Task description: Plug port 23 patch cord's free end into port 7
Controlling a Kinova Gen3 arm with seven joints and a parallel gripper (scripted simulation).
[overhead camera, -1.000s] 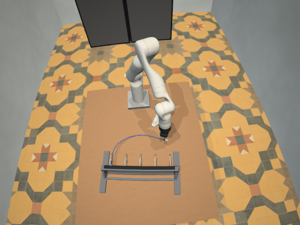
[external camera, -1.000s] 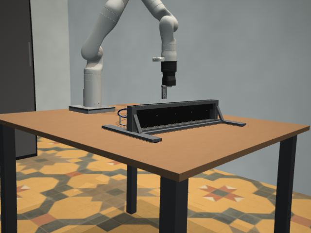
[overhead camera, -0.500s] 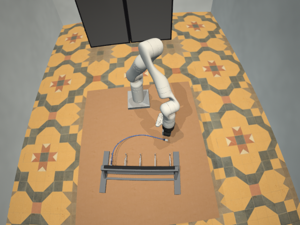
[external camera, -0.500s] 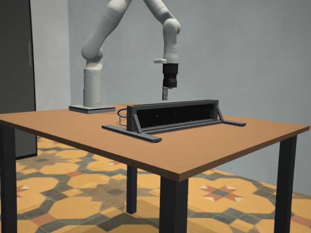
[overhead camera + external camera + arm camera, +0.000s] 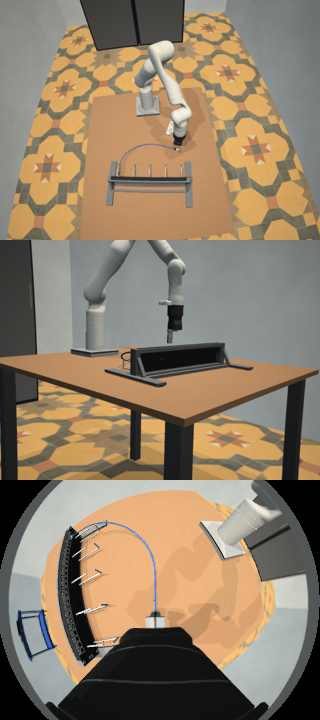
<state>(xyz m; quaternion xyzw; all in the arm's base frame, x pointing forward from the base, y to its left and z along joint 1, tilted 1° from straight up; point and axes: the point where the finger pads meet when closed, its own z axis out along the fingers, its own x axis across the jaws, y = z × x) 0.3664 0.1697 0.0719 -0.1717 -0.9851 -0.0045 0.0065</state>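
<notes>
A blue patch cord arcs over the table from the left end of the grey rack to its free plug, which lies flat on the table. My gripper hangs upright just above and beside the plug, with its fingers shut and nothing between them. In the exterior view the gripper hovers behind the rack's patch panel, above table height. In the wrist view the plug lies just ahead of my gripper body, and the cord curves to the rack.
The rack stands free near the table's middle, with several short stubs at its back. My arm's base is at the far side. Dark cabinets stand behind the table.
</notes>
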